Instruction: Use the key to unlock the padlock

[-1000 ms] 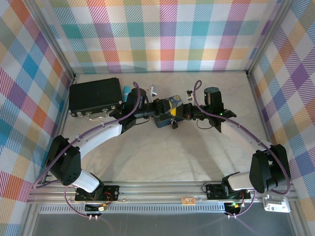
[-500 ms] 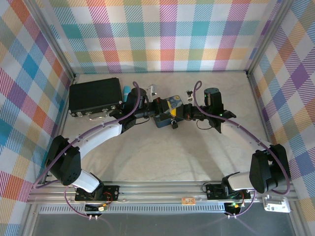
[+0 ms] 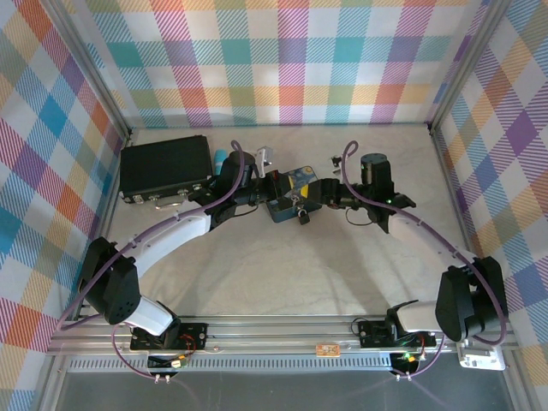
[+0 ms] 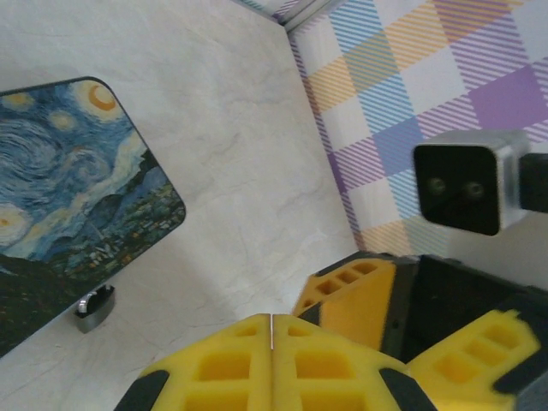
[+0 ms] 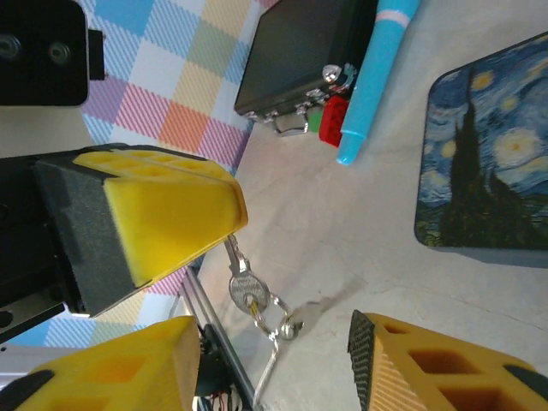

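Yellow-padded, pinches the key in left gripper fingers pressed together, ring dangling below centre; spreads right gripper wide along bottom edge; shows the padlock lower left, just beside painted box

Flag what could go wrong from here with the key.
The left gripper pinches the key only by its blade end, ring dangling; it may twist or slip if the open right gripper closes on it. The padlock hangs from the front of the painted box; it would likely move when pushed.
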